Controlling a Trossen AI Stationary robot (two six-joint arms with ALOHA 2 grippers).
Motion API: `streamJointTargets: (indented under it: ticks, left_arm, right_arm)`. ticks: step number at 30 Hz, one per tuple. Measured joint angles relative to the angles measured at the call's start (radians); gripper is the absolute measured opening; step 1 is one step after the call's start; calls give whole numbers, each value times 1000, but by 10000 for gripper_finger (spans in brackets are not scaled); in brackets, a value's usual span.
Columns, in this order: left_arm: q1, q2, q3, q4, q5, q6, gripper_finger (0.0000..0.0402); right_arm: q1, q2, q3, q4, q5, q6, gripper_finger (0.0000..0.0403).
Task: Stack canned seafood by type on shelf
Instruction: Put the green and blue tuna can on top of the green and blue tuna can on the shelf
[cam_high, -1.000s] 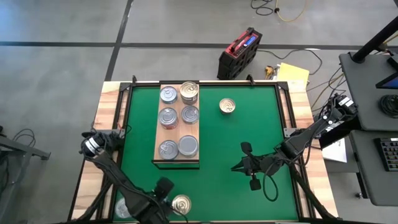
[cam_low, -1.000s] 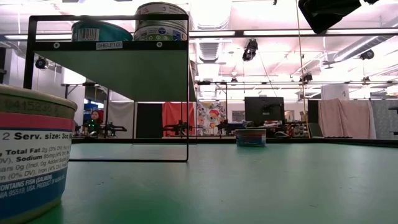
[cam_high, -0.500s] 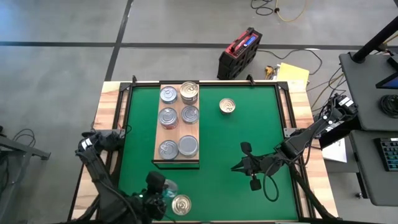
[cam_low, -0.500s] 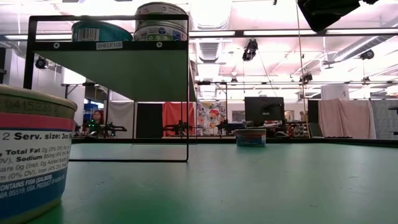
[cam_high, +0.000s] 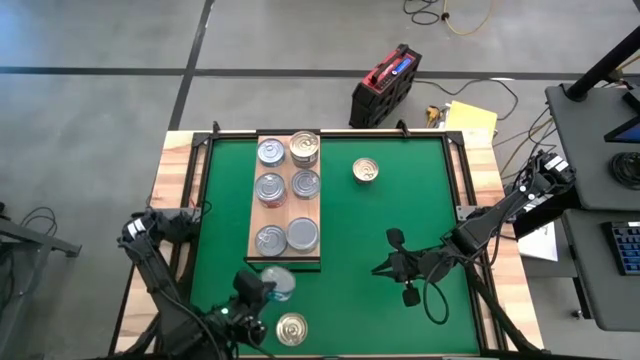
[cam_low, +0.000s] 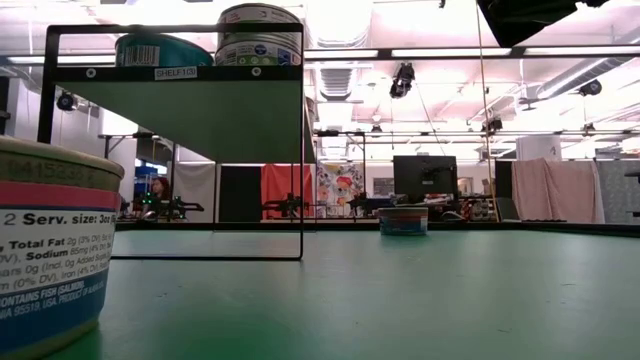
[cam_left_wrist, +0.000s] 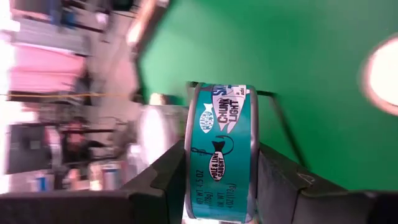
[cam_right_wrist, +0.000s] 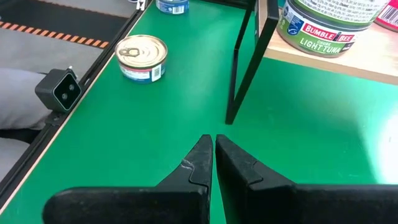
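- Landmark: light wooden rectangular shelf board (cam_high: 284, 215) w/ black metal frame, lying on the green table mat (cam_high: 380, 220)
- On the shelf: round flat metal tins in two columns – silver-lidded ones (cam_high: 270, 152), (cam_high: 270, 187), (cam_high: 306, 183), (cam_high: 269, 239), (cam_high: 303, 234), plus a gold-toned-lid tin (cam_high: 304, 148) at the far end
- Left gripper (cam_high: 262, 292) just off the shelf's near end, over the mat; clamped on a teal-labelled round tin (cam_left_wrist: 219, 160), label reads "chunk light"; tin sits on edge between the two dark fingers (cam_left_wrist: 173, 171) in the left wrist view
- Gold-lidded loose tin w/ pull tab (cam_high: 292, 328) on the mat, near side of the shelf, just beside the left gripper
- Another gold-lidded tin (cam_high: 366, 171) on the mat, to the right of the shelf's far half, well apart from both grippers
- Right gripper (cam_right_wrist: 213, 155) waits over the mat to the right of the shelf's near end; fingers pressed together, holding nothing
- Low view: big tin label close up (cam_low: 50, 260) at the edge nearest the camera, shelf frame (cam_low: 170, 70) w/ tins on top
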Motion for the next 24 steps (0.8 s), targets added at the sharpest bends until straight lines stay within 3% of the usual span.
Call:
streamJointTargets:
  ticks: [5, 15, 24]
  left_arm:
    - [-8, -86, -89, 0, -103, -9, 127]
    - [-6, -293, -370, -1, -92, -63, 127]
    - [31, -329, -496, 0, -167, -83, 127]
  right_arm:
    - [0, 0, 0, 0, 0, -4, 13]
    - [0, 0, 0, 0, 0, -24, 13]
    - [0, 0, 0, 1, 0, -23, 13]
